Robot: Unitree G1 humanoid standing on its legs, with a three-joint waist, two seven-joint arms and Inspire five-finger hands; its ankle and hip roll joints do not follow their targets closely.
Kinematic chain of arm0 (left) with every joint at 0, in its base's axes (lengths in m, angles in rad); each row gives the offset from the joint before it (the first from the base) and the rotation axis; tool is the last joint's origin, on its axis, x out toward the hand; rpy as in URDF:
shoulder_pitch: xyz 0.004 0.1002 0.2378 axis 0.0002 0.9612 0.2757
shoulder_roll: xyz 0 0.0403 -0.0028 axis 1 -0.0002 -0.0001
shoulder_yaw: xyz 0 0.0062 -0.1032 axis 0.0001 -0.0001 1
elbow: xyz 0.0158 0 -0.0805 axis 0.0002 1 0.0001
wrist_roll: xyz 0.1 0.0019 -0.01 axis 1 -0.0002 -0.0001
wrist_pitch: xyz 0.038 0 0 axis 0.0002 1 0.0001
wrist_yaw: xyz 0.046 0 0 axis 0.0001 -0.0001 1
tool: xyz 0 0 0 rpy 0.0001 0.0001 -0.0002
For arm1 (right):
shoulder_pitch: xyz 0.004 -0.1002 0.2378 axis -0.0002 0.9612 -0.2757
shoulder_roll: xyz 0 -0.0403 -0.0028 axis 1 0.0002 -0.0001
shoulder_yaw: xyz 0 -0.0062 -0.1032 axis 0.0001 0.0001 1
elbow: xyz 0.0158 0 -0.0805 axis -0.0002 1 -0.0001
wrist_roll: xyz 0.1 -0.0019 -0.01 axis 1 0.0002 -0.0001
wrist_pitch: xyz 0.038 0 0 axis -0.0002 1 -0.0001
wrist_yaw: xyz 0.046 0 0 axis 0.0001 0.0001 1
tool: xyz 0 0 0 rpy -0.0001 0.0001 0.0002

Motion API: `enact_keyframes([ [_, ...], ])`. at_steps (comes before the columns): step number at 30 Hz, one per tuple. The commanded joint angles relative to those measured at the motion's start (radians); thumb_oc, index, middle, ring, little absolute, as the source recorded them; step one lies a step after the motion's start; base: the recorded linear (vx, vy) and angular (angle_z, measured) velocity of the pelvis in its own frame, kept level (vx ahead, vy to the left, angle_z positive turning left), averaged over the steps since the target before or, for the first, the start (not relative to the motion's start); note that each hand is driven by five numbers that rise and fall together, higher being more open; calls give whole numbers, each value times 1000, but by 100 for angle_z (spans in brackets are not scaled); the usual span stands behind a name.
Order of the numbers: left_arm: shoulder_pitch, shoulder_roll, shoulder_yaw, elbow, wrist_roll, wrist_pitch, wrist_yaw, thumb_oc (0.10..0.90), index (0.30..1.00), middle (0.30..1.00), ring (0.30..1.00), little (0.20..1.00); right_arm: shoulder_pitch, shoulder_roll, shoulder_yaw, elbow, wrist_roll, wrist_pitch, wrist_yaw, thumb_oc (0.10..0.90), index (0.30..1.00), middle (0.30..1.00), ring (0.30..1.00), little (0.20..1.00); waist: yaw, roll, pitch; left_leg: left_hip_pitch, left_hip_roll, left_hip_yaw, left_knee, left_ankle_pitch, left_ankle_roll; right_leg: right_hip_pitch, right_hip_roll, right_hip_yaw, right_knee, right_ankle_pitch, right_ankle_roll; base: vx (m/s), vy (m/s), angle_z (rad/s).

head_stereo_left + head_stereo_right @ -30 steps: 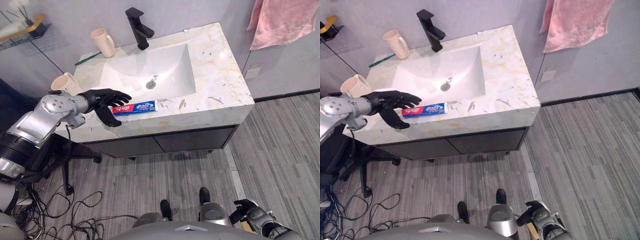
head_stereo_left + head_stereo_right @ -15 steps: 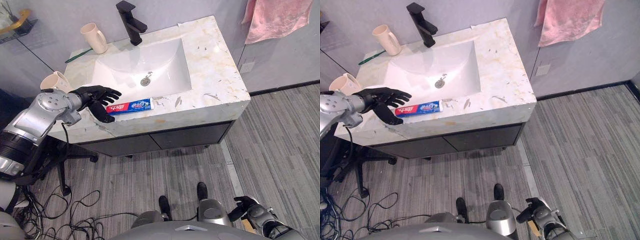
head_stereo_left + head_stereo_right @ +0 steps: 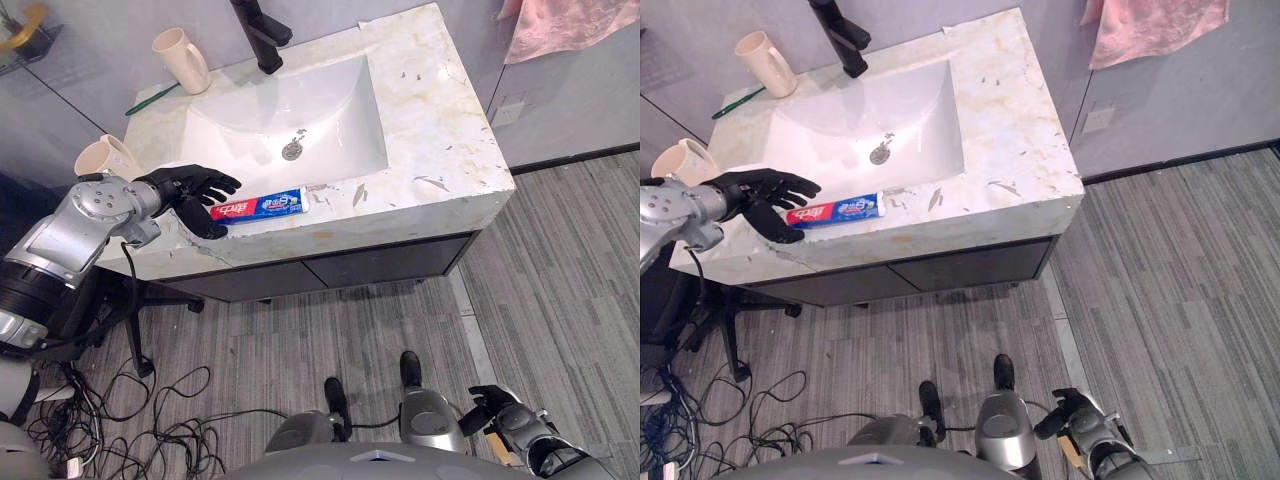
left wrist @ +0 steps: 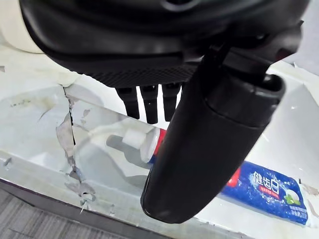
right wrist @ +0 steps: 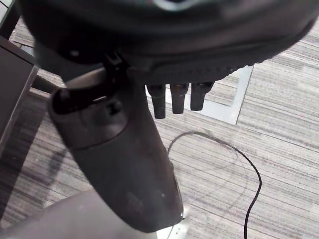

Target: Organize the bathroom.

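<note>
A red and blue toothpaste tube [image 3: 262,206] lies flat on the marble counter [image 3: 440,130], along the front rim of the white sink basin [image 3: 290,110]. My left hand [image 3: 190,190] hovers open at the tube's white cap end [image 4: 142,145], fingers spread over the counter and the thumb [image 4: 209,144] in front of the cap. It holds nothing. Two cream cups stand on the counter, one at the back left [image 3: 178,58] and one at the left edge [image 3: 100,158]. A green toothbrush [image 3: 152,98] lies by the back cup. My right hand [image 3: 1065,415] hangs low above the floor, relaxed and holding nothing.
A black faucet [image 3: 262,30] stands behind the basin. A pink towel [image 3: 570,25] hangs on the wall at the right. Dark cabinet doors [image 3: 330,270] sit under the counter. A black stand's legs [image 3: 130,310] and loose cables lie on the grey plank floor at the left.
The camera has shifted, so the whole vanity sits differently in the picture. My left hand stays open at the tube's cap end, with hardly any move against the tube.
</note>
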Motion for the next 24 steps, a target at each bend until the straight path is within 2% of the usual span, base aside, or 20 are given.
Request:
enact_keyframes([
  [1,-65,48,89,5,14,-13,9,400,300,300,300,300,14,-52,-13,-17,0,-3,-8,800,900,900,900,900,-6,-32,-47,-79,54,88,203,-15,11,-52,-50,65,122,-184,63,0,0,0],
  [9,-38,24,98,-18,9,-4,53,400,300,300,300,300,22,-46,-11,-17,-1,-13,-18,800,900,900,900,900,-10,-30,-42,-82,55,94,207,-7,9,-49,-49,68,118,-183,61,0,0,0],
  [19,-7,3,122,-31,13,-5,49,400,300,300,300,300,18,-44,-14,-20,7,-8,-25,800,900,900,900,900,-4,-39,-47,-81,58,95,210,-9,9,-42,-48,63,115,-184,58,0,0,0],
  [24,9,-8,144,-42,-83,2,97,400,300,300,300,300,20,-43,-18,-18,9,-4,-23,800,900,900,900,900,-1,-45,-50,-80,58,91,211,-10,8,-37,-47,63,113,-185,57,6,-3,1],
])
